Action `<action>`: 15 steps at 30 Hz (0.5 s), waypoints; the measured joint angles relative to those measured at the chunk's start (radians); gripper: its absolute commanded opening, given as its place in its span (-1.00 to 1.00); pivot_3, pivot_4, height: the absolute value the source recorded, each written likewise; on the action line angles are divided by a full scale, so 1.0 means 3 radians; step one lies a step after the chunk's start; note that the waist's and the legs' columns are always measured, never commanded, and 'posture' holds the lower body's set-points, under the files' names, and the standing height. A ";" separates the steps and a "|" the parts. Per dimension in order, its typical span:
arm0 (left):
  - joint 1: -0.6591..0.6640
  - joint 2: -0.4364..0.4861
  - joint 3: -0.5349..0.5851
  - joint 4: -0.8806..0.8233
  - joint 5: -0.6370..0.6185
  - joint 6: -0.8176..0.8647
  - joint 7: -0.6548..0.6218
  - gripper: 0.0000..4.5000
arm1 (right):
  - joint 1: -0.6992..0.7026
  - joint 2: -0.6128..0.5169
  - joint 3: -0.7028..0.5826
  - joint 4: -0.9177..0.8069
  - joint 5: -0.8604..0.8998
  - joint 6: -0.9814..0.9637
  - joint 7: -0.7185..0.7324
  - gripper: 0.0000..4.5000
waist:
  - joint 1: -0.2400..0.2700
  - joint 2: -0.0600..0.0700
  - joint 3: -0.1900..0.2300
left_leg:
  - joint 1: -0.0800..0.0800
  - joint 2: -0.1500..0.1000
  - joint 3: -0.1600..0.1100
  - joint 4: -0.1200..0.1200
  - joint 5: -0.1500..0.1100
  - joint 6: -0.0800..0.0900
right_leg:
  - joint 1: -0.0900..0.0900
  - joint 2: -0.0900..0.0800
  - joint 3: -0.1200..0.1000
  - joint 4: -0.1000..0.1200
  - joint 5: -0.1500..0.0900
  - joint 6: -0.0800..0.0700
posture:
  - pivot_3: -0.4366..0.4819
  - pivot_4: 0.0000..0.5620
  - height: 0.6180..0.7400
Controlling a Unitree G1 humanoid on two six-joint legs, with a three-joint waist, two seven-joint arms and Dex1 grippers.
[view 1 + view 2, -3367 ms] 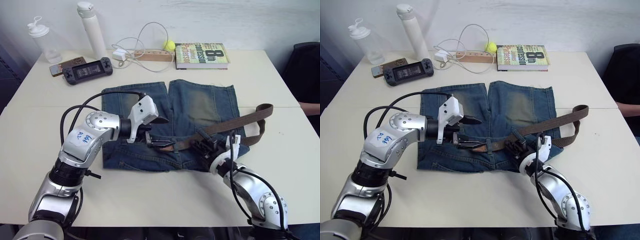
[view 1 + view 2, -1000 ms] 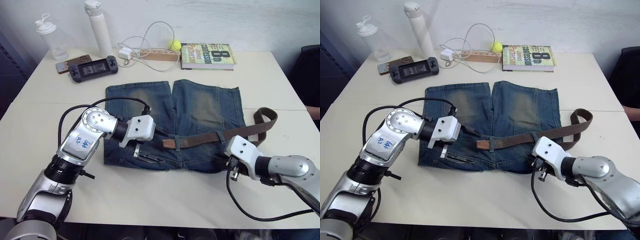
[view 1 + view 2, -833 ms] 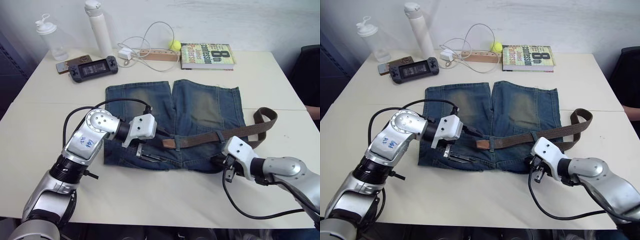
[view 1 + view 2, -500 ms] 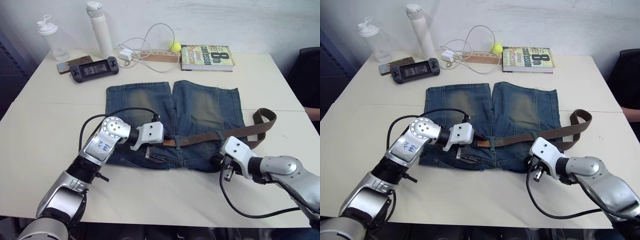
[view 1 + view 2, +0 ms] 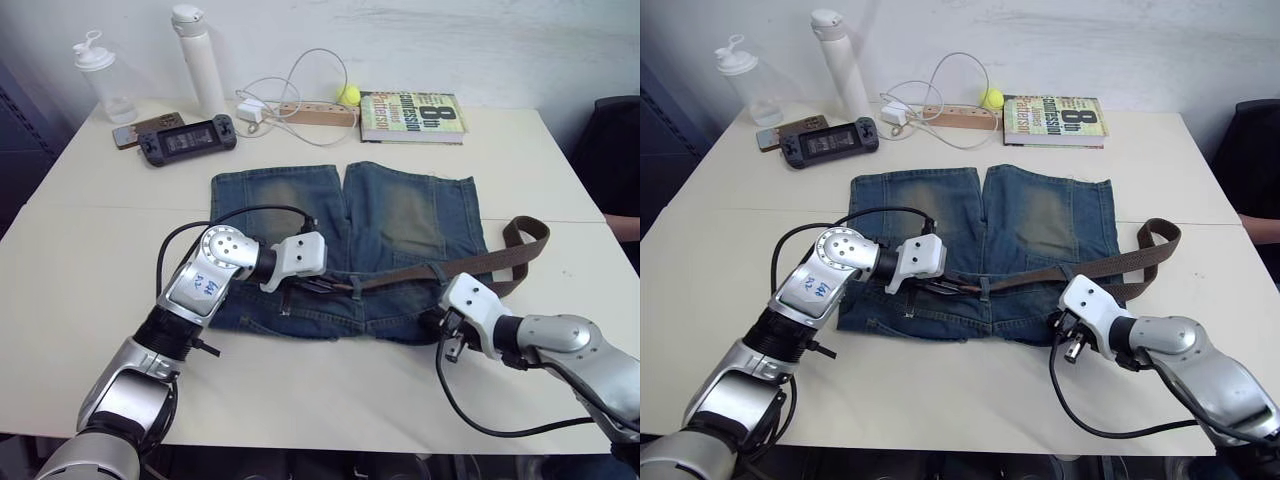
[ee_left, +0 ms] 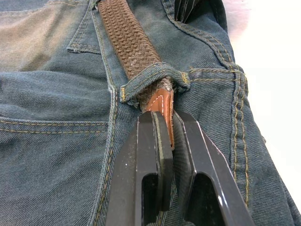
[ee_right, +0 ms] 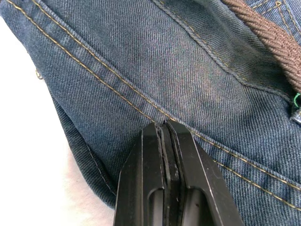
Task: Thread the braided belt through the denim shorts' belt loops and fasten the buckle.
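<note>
White table [image 5: 90, 240] against a pale wall. In the head view I see the shorts [image 5: 400, 215] flat at centre, belt [image 5: 470, 263] lying across the waistband, its far end looping off to the right. Left wrist view: left gripper [image 6: 168, 129] clamped on the belt's leather tip, just past a belt loop [image 6: 153, 78]. Right wrist view: right gripper [image 7: 167, 134] pinched shut on a denim seam near the shorts' edge.

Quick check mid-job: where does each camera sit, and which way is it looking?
Left and right eye views: head-mounted, looking down over both arms at the blue denim shorts on the white table.
Left wrist view: along the left gripper, pinching the brown braided belt tip at a denim belt loop.
Right wrist view: along the right gripper, clamping a seam near the shorts' edge.
Shared: shorts and belt.
</note>
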 measured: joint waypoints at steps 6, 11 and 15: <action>0.0040 0.0370 0.0037 -0.0153 0.0037 -0.0117 -0.0093 -0.99 | -0.0047 -0.0001 0.0056 0.0004 -0.0047 0.0058 0.0014 -1.00 | -0.0008 -0.0002 -0.0002 | 0.0004 0.0000 0.0000 -0.0001 -0.0001 -0.0001 | 0.0002 -0.0001 0.0002 0.0001 0.0000 0.0000 | -0.05 -0.47 0.92; 0.0211 0.0646 0.0135 -0.0295 0.0045 -0.0173 -0.0098 -0.99 | -0.0098 -0.0001 0.0093 0.0049 -0.0077 0.0057 0.0059 -1.00 | -0.0014 -0.0007 -0.0005 | 0.0007 0.0000 -0.0002 -0.0001 -0.0003 -0.0001 | 0.0004 -0.0002 0.0003 0.0000 0.0000 -0.0001 | -0.05 -0.47 0.92; 0.0251 0.0837 0.0227 -0.0328 0.0043 -0.0150 -0.0088 -0.99 | -0.0172 -0.0001 0.0145 0.0093 -0.0126 0.0054 0.0120 -1.00 | -0.0022 -0.0011 -0.0008 | 0.0007 0.0001 -0.0003 -0.0001 -0.0004 0.0000 | 0.0004 -0.0003 0.0003 -0.0001 0.0001 -0.0003 | -0.05 -0.47 0.92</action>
